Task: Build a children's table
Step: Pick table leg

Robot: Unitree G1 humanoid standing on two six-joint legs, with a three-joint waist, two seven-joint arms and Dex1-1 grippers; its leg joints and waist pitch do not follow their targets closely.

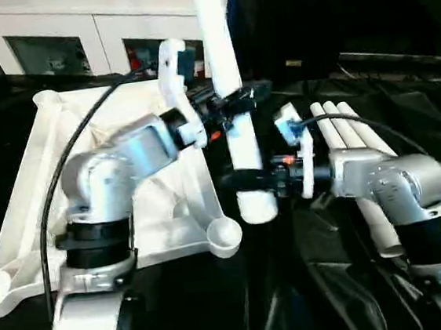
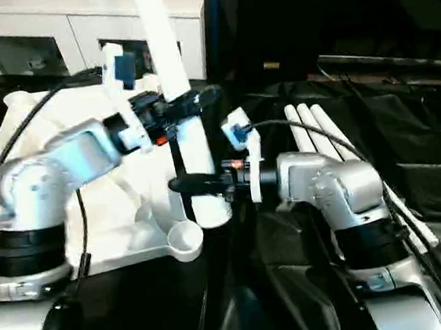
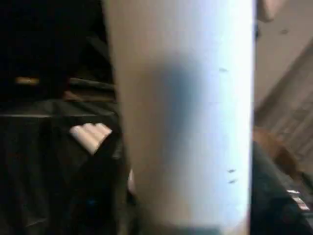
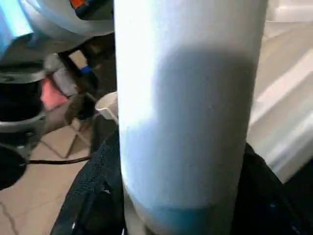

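Just beside the near right corner of the tabletop, which lies ribbed side up on the black sheet, a white leg stands nearly upright with both grippers on it. The left gripper has its black fingers around the shaft higher up, and the right gripper clasps it lower, near the thick end; both look closed on the leg, though how firmly either bites can't be read from here. Both wrist views are close against the white shaft. The thick end hangs right next to the round corner socket, slightly to its right and above it. Three more legs lie side by side on the sheet behind the right forearm. To my eye this is the seating step: the leg's foot needs to slide left over that socket, so the smart play is to keep the shaft plumb, centre the end on the cup, then press straight down. Any tilt and it likely jams on the rim or nudges the tabletop away. One gripper steadying high, one driving low seems right.
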